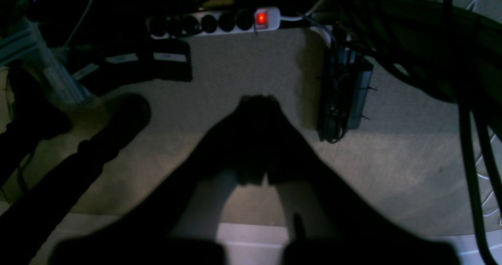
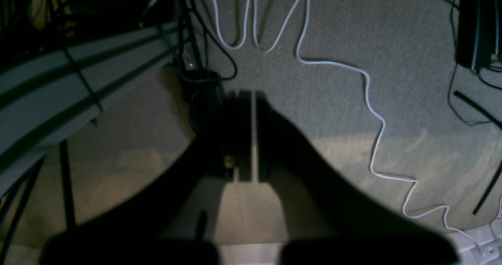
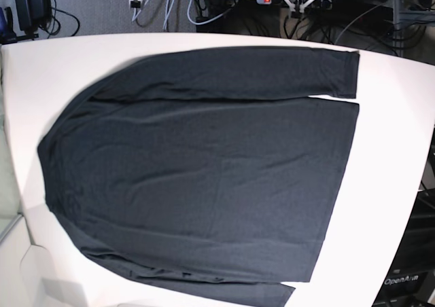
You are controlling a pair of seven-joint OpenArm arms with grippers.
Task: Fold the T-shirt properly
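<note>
garment: the t-shirt (image 3: 204, 178) is lying spread flat across the white table (image 3: 394, 157), filling most of the base view.
colour and cloth: plain dark charcoal knit, no print showing, with only faint soft creases running across the body.
orientation: the shoulder end is curving toward the left of the frame, and the straight hem is running down the right side.
upper sleeve: one long sleeve is lying folded along the top edge of the body, its cuff ending at the upper right, with a thin sliver of table showing between sleeve and body near the cuff.
lower sleeve: the other sleeve is lying along the bottom edge, partly cut off by the lower border of the frame.
left gripper (image 1: 257, 100): it is showing as a dark shape in the centre of the left wrist view, jaws pressed together and holding nothing, over grey carpet.
right gripper (image 2: 253, 96): it is sitting in the centre of the right wrist view, jaws closed to a thin slit with nothing between them, also over carpet.
floor clutter: a power strip (image 1: 219, 22) with a glowing red switch is lying at the top of the left wrist view; a white cable (image 2: 372, 112) is snaking down the right of the right wrist view.
</note>
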